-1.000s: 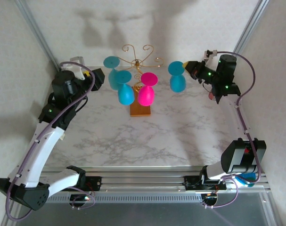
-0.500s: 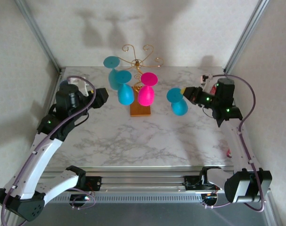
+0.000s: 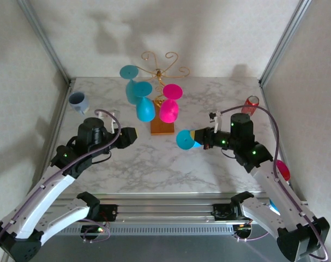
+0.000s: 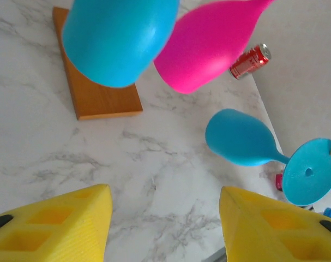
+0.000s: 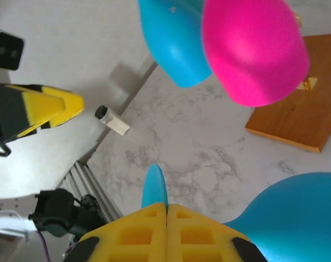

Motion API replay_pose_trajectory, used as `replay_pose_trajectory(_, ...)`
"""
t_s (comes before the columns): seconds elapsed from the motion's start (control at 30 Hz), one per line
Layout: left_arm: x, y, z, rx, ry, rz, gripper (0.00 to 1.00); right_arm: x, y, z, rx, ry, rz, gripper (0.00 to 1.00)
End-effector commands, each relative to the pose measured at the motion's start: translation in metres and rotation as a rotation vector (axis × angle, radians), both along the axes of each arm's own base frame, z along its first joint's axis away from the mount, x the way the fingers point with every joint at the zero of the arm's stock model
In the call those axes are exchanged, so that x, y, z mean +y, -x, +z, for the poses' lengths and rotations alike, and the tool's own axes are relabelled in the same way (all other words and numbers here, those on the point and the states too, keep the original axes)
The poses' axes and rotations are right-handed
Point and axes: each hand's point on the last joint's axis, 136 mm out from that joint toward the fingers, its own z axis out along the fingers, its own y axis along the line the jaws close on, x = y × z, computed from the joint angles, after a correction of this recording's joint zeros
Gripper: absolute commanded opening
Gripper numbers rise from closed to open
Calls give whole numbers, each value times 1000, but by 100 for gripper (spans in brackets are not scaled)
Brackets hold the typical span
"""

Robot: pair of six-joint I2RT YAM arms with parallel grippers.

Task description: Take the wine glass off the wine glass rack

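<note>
Big change on the table [image 3: 154,169]: a second ago the right arm had the cyan wine glass [image 3: 182,139] up high at about 2 o'clock from the wine glass rack [image 3: 161,70]. Now it's swung down a little to roughly 4 o'clock of the rack's wooden base [image 3: 162,127], well clear of the gold wire. So we reckon that glass is properly off, and what's left is setting it down. The left arm has dropped back too, to about 8 o'clock from the rack.

Two cyan glasses [image 3: 145,109] and a pink glass [image 3: 169,109] hang on the rack. The right fingers [image 5: 138,234] are pinched tight on the wine glass, down by its stem and foot as far as we can tell. The left fingers [image 4: 61,224] stand fairly wide with nothing between them.

Writing-wise, the red can [image 4: 250,61] over at 3 o'clock has pale lettering, way too small for us to read.
</note>
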Motion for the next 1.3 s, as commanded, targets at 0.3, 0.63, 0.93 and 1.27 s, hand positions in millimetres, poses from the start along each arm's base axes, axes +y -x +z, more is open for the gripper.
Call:
replay_pose_trajectory(0.3, -29, 21, -21, 89, 88, -71, 53, 34, 22, -28, -374, 261, 46, 0)
replay_pose_trajectory(0.63, -43, 32, -31, 166, 107, -112, 54, 54, 27, -42, -550, 351, 55, 0)
replay_pose_trajectory(0.93, -64, 31, -49, 253, 113, -114, 54, 69, 30, -51, -656, 421, 59, 0)
replay_pose_trajectory(1.27, -82, 24, -55, 234, 123, -173, 53, 79, 47, -50, -622, 336, 119, 0)
